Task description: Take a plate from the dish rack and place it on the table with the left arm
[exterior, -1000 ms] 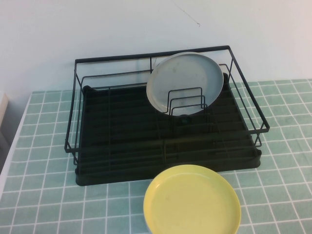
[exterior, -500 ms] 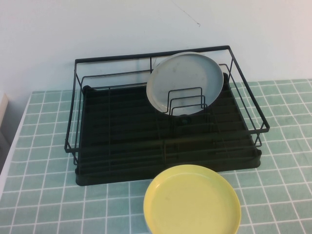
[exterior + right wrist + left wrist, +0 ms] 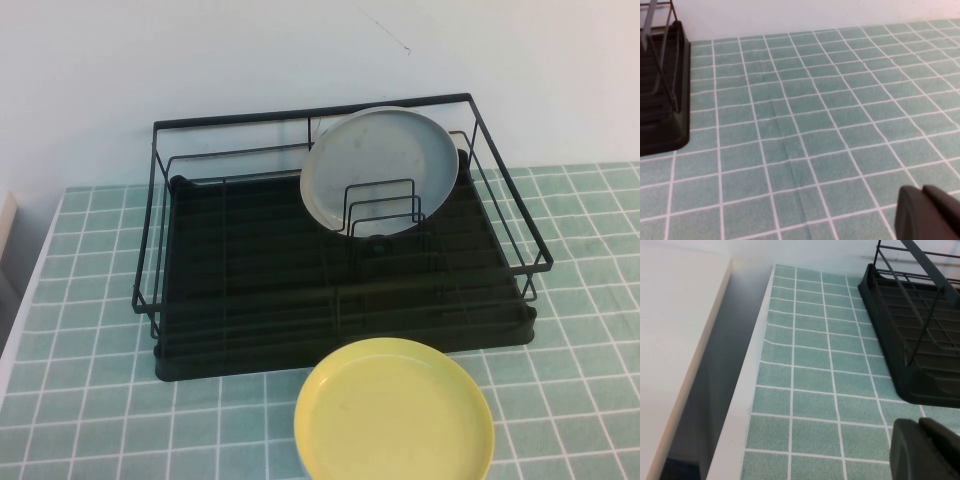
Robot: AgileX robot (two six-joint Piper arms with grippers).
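Yellow round plate (image 3: 394, 412) with a low rim lies flat on the table of small pale green tiles (image 3: 90, 400), at the bottom middle of the high view. It sits just in front of the big black wire dish rack (image 3: 330, 270), very near its front edge. Part of the plate's low side is cut off by the bottom of the picture, so I cannot tell how close it is to the table's near edge. That is one worry: if it sits near that edge, a small bump could push it off.

Inside the rack, toward the upper middle of the high view, a grey-white round plate (image 3: 380, 170) stands tilted against the small wire dividers. If an arm knocks the rack, that plate could slip and fall.

The left gripper (image 3: 925, 450) shows only as a dark lump at the lower right of the left wrist view, over bare tiles beside the rack's corner. It is closed. It holds nothing that I can see.

The right gripper (image 3: 927, 212) is a dark lump at the lower right of the right wrist view, over bare tiles. It is closed too.

The task looks done.
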